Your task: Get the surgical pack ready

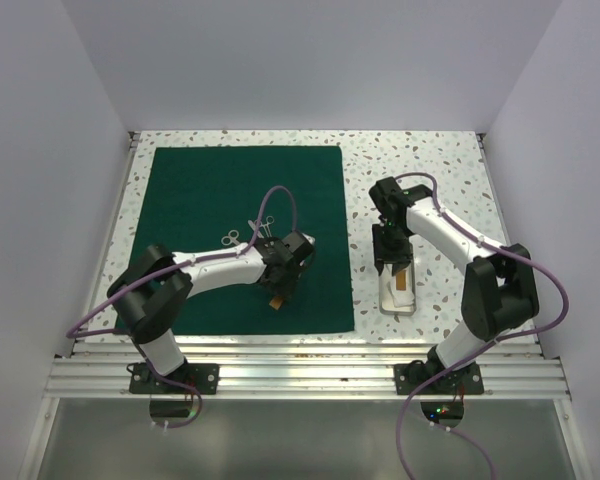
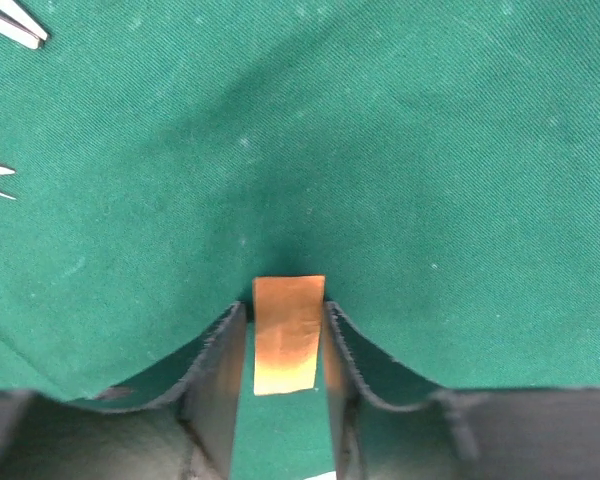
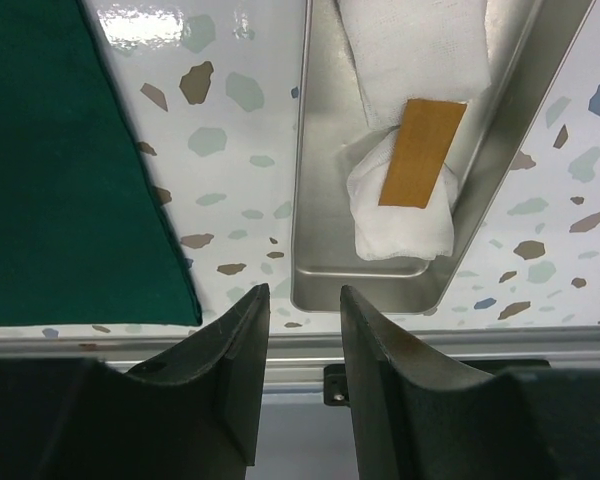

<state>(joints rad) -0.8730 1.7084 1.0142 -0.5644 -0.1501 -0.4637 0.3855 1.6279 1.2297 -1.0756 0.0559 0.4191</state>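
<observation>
Drape (image 1: 210,200) lies woven green on speckled surface (image 1: 430,170); your left hand (image 2: 285,312) brackets tan strip (image 2: 288,345), grip unclear; right hand (image 3: 302,296) gapes empty.

Your drape (image 1: 210,200) is a plain, matte dark green with a fine woven rib. The tabletop (image 1: 420,160) is white, speckled with brown, grey and pale blue chips. The tray (image 3: 325,150) is shiny silver and the gauze (image 3: 410,60) in it is white, with a tan strip (image 3: 421,152) on it. A second strip (image 2: 288,335) on the drape shades from orange-brown to pale yellow. The cables (image 1: 280,195) are purple.
</observation>
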